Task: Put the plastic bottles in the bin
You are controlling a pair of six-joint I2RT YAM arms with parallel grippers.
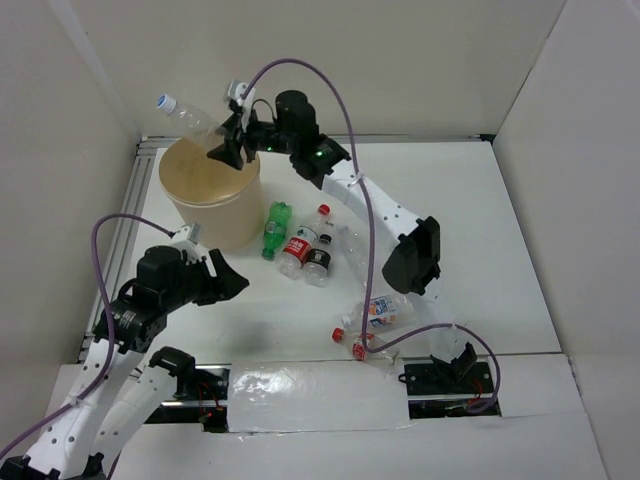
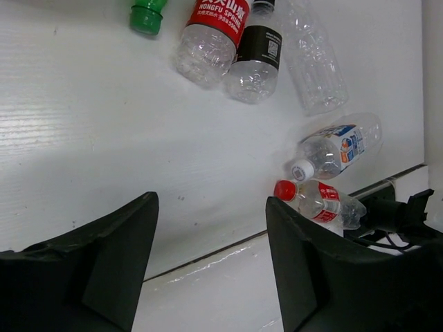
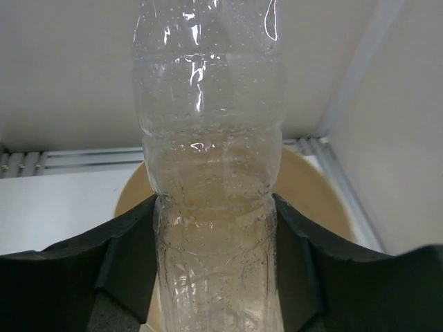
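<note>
1. The right gripper [image 3: 216, 238] is pinching the clear bottle [image 3: 208, 131] low on its body, with a finger on each side. The bottle's long axis runs straight out ahead of the fingers.
2. Just below those fingers we see the open mouth of the bin [image 3: 325, 200], its tan rim visible on both sides of the bottle. We judge that a release would drop the gripped end inside.
3. Further ahead, the cap end reaches toward the bin's far rim. The top view is oblique, so we cannot tell whether it overhangs that rim.
4. The left gripper [image 2: 211, 207] is spread and empty, with bare table [image 2: 90, 138] beneath it.
5. Ahead and to the right of it lie the red-capped bottle [image 2: 322, 204] and then the blue-white labelled bottle [image 2: 336, 149].
6. Farthest ahead are the green bottle [image 2: 147, 17] and the red-labelled bottle [image 2: 214, 34]. The left arm is the nearer to all of these.
</note>
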